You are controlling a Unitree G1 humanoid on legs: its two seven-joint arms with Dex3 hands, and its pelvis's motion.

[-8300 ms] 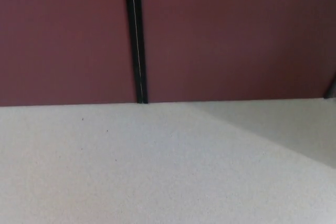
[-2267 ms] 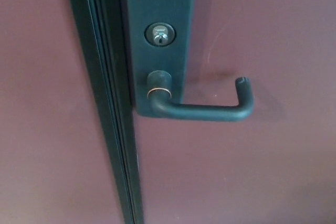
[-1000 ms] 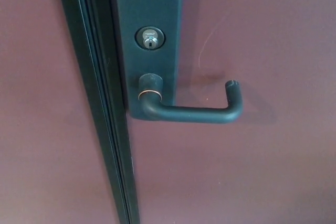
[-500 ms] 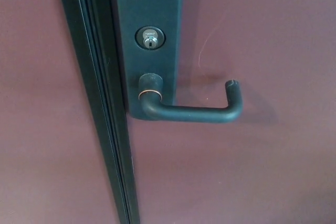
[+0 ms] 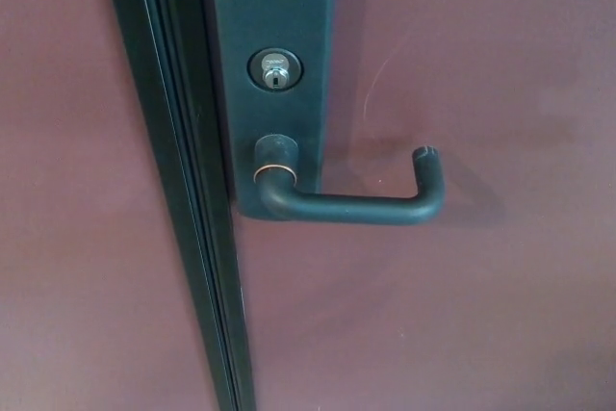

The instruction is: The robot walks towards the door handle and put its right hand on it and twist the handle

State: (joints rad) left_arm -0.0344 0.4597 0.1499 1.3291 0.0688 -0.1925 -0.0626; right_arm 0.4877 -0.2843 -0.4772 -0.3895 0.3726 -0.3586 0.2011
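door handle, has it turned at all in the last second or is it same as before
No. The door handle lies level as before, its free end at the same spot below and right of the keyhole on the dark plate. No hand touches it.

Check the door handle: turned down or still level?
Level. The door handle runs straight across below the keyhole, and no hand is on it.

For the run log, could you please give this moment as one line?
door handle: level, untouched | keyhole: above it | hands: not in view | step: reach pending
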